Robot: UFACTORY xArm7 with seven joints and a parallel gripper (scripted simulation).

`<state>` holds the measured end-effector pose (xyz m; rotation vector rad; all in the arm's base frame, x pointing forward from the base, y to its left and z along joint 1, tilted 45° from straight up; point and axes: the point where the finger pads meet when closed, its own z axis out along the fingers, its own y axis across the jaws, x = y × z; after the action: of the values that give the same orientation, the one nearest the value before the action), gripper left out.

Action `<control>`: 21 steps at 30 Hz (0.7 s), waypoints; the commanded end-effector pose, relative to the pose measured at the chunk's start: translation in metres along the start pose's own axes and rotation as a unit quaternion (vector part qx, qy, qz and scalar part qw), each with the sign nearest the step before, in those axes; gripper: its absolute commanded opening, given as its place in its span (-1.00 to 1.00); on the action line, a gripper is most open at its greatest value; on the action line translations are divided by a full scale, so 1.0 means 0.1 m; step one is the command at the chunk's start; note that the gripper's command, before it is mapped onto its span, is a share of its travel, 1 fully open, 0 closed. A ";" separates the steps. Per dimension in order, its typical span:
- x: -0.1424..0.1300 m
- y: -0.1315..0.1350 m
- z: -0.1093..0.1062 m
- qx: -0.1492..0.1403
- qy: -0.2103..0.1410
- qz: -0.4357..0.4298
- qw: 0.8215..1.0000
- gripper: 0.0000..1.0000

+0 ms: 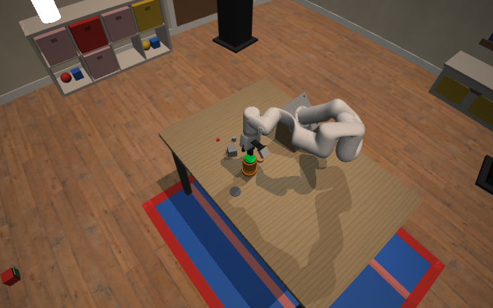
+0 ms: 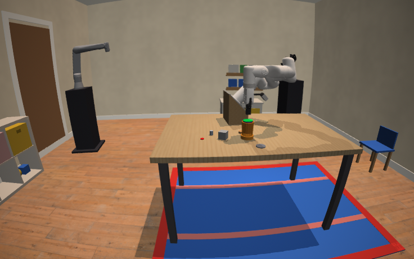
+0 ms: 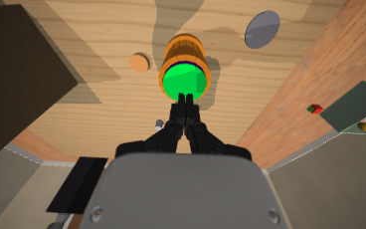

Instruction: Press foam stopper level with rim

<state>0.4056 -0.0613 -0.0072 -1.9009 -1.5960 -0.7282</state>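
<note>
An orange barrel-shaped jar (image 1: pixel 249 169) (image 2: pixel 247 130) (image 3: pixel 181 48) stands upright on the wooden table (image 1: pixel 317 237) (image 2: pixel 202 151). A bright green foam stopper (image 1: pixel 249 159) (image 2: pixel 247 120) (image 3: pixel 184 83) fills its mouth, its top close to the rim. Nothing lies on the stopper. My gripper (image 1: pixel 249 152) (image 2: pixel 248 112) (image 3: pixel 184 103) is shut and empty, pointing straight down. It hangs a short way above the stopper, apart from it, over the stopper's near edge in the wrist view.
A grey cube (image 1: pixel 232 150) (image 2: pixel 223 134), a small grey cylinder (image 1: pixel 234 138) (image 2: pixel 211 132) and a tiny red disc (image 1: pixel 218 140) (image 2: pixel 202 138) lie left of the jar. A flat grey disc (image 1: pixel 234 191) (image 2: pixel 260 146) (image 3: pixel 262 29) lies in front. A brown wedge block (image 2: pixel 233 112) (image 3: pixel 15 75) stands behind.
</note>
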 end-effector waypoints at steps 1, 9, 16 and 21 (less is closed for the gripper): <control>-0.01 0.01 -0.02 -0.002 -0.001 0.000 1.000 -1.00; -0.01 0.01 0.06 -0.002 -0.001 0.000 1.000 -1.00; -0.01 0.01 0.10 -0.002 -0.001 0.000 1.000 -1.00; -0.01 0.01 0.17 -0.002 -0.001 0.000 1.000 -1.00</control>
<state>0.4064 -0.0527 -0.0160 -1.9017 -1.5961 -0.7285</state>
